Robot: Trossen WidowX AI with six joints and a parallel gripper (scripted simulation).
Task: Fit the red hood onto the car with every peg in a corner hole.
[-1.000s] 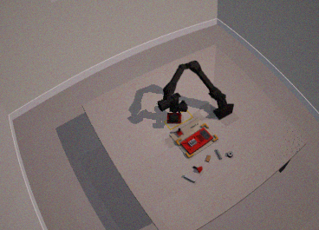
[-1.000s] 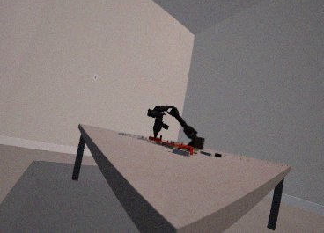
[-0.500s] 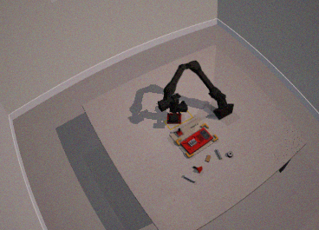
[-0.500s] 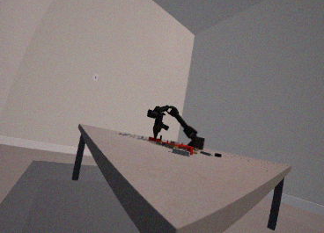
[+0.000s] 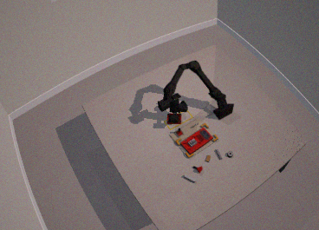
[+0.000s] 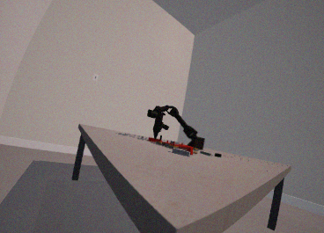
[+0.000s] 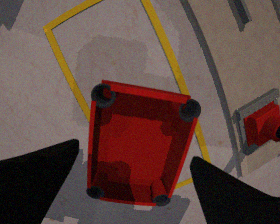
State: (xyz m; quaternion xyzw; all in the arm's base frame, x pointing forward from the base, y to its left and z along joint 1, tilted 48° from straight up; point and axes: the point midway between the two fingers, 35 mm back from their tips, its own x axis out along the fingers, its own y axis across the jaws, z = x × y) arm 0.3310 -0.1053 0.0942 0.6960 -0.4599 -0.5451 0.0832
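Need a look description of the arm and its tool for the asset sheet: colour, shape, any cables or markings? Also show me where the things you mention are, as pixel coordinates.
The arm (image 5: 193, 67) (image 6: 173, 112) is near-black throughout, with slim links and bulkier joints on a dark, blocky base (image 5: 230, 108) (image 6: 201, 142). The tool (image 7: 136, 155) has two matte black fingers that taper to blunt tips. No cables or markings can be made out at this image quality.

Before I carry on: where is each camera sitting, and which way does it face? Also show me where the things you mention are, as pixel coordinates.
Top: high above, looking steeply down at the table (image 5: 130, 164); whole arm shows.
Exterior: near table height beyond a corner, looking across it; whole arm again.
Wrist: on the arm, looking past both fingers at the hood (image 7: 136, 145).
Top and exterior share arm and table.
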